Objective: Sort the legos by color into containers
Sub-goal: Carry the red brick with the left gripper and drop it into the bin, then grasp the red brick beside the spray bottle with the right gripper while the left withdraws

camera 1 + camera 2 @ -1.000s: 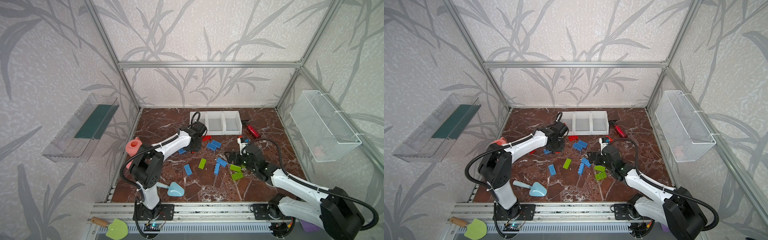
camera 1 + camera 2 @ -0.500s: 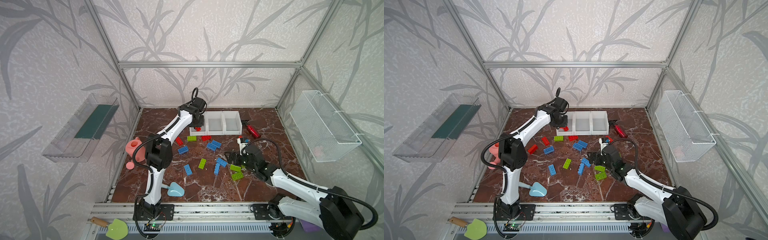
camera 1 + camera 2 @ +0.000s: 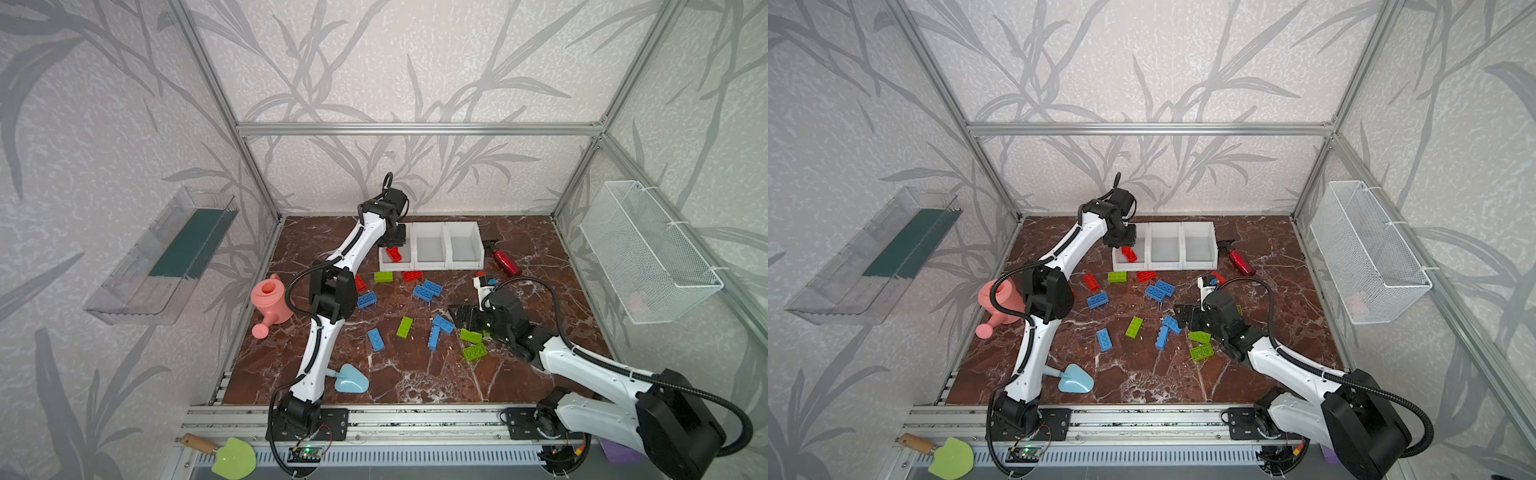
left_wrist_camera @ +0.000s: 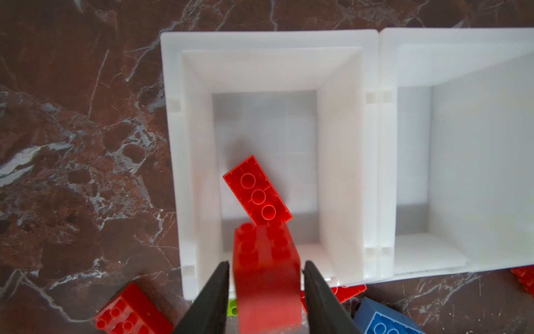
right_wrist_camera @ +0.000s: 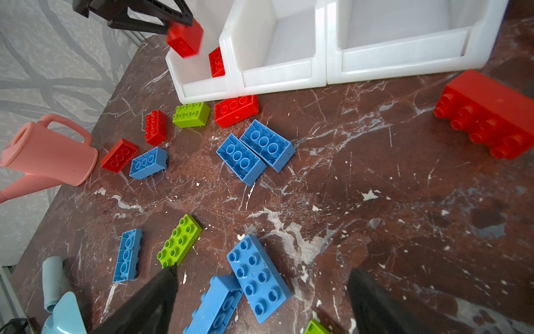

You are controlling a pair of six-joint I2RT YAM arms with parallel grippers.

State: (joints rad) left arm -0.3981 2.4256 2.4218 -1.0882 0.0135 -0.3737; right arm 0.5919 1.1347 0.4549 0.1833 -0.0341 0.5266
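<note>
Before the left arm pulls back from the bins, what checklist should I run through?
1. Left gripper fingers clear of the loose red brick: ok, gaps on both sides.
2. That brick over the leftmost bin: ok.
3. That bin holds only red: ok, one settled red brick inside.
4. Middle bin and right bin hold no bricks: ok.
5. Right gripper open, holding nothing: ok.
</note>
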